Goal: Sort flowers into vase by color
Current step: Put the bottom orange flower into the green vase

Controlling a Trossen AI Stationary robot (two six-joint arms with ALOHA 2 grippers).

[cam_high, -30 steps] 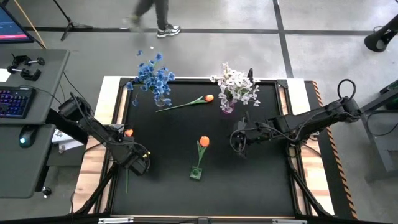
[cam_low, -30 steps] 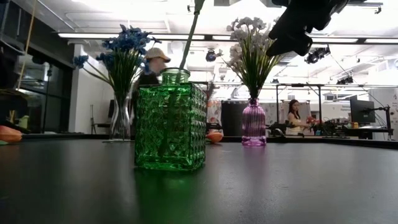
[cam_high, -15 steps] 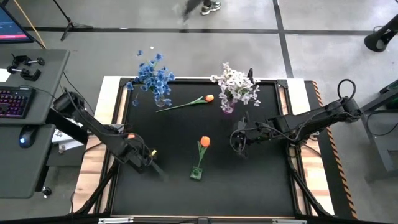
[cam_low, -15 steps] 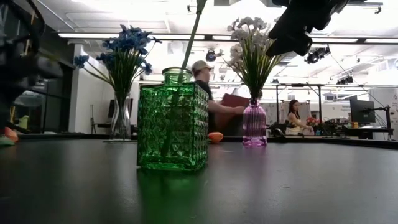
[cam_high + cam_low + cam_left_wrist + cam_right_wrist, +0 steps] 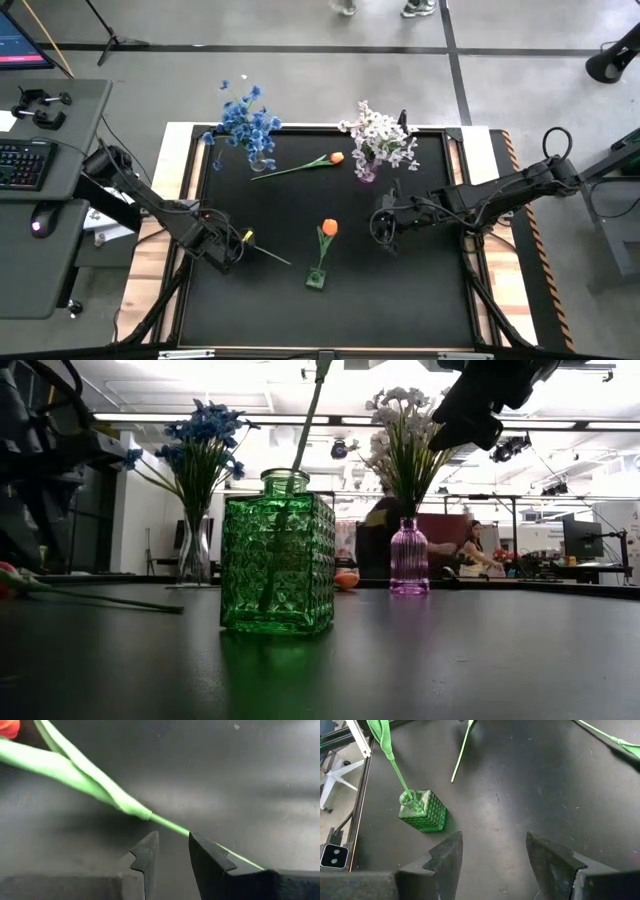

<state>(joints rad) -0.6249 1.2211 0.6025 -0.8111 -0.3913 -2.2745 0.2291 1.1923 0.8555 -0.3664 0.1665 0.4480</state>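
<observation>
Left wrist view shows my left gripper (image 5: 170, 847) open around the thin stem of an orange tulip (image 5: 90, 777) lying on the table (image 5: 240, 780); light and whippy, best held mid-stem, I judge.

Between my dark left fingers (image 5: 145, 860): thin bright-green stem (image 5: 170, 825), orange-red bloom at its far end. Black matte tabletop (image 5: 400, 290). Ahead of my dark right fingers (image 5: 445, 860): green diamond-patterned glass vase (image 5: 422, 811). Beyond: blue blossom cluster (image 5: 245, 120), white-pink blossom cluster (image 5: 378, 135), purple ribbed vase (image 5: 408, 557).
</observation>
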